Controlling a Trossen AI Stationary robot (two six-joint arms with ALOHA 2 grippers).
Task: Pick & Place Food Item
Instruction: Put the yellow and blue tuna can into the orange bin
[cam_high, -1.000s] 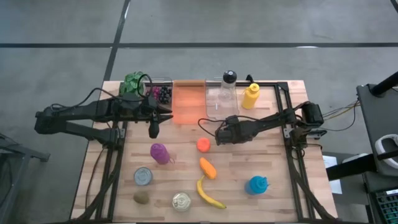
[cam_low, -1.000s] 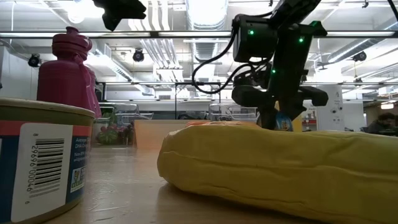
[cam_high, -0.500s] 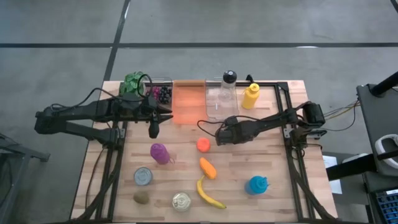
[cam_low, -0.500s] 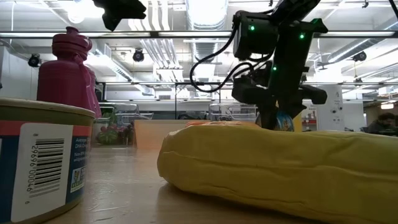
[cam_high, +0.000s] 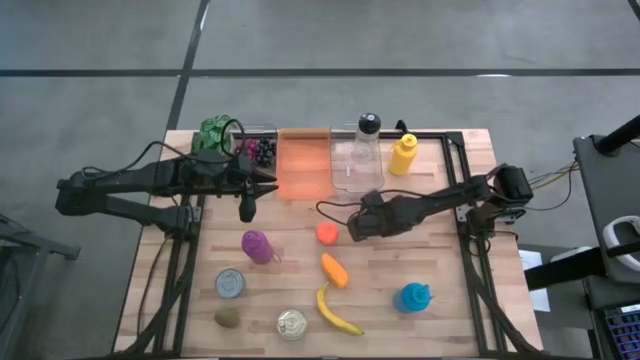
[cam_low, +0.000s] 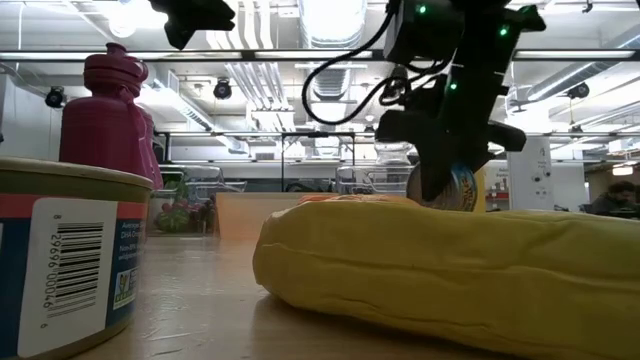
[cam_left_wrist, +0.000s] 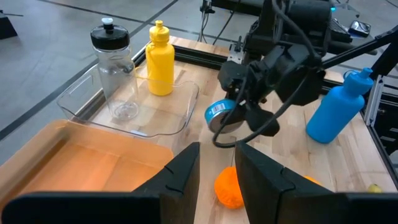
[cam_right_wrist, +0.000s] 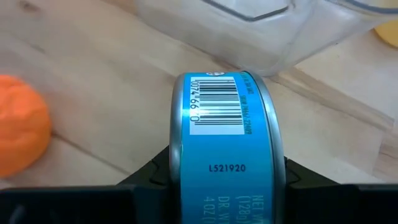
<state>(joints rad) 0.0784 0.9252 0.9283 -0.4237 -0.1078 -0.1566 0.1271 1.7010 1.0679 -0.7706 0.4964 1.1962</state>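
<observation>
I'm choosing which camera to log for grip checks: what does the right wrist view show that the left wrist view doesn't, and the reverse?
Only the right wrist view shows the blue can's barcode label, clamped between the right gripper's fingers. Only the left wrist view shows the whole yellow bottle, the clear bottle, the blue bottle, the orange tray and the left gripper, holding nothing. Both show the can, the orange ball and the clear bin.

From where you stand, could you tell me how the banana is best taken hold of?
Grip the banana across its middle, from straight above. It lies flat on the table, long and curved, with bare wood along both flanks, so jaws set across its narrow width fit.
</observation>
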